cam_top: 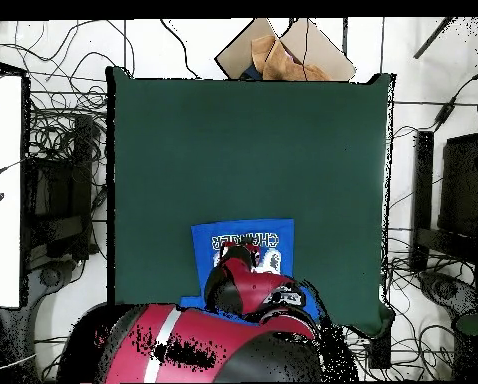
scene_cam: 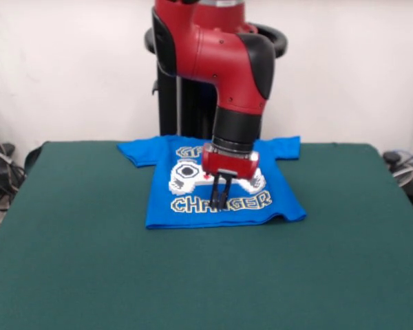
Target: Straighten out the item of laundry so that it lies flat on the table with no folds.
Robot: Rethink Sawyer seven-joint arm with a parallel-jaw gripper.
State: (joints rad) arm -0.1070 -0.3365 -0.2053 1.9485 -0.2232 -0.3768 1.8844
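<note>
Shirt: blue T-shirt lies print side up on the table's far half, close to the robot's side; the collar end points toward the pedestal and the hem toward the camera in the front view; both short sleeves are spread outward; the body looks mostly flat, with a slight curl at the hem corner on the picture's right; the lower word of the print reads in yellow-outlined letters just beside the fingertips; in the overhead view the shirt sits near the bottom edge of the cloth, partly hidden under the arm

Table: green cloth surface reaches well beyond the shirt on all sides except the far one; most of it lies bare toward the camera in the front view; seen from above the shirt takes up only a small patch

Gripper: gripper hangs straight down over the middle of the print; its two dark fingers stand close together, almost touching, with only a thin gap showing; the tips reach the cloth of the shirt or sit just above it, which of the two I cannot tell; no fabric shows pinched between them

Arm: red and black arm comes down from above the pedestal and covers the collar area; from above it hides the near part of the shirt

Surroundings: cables on the floor at both sides of the table
</note>
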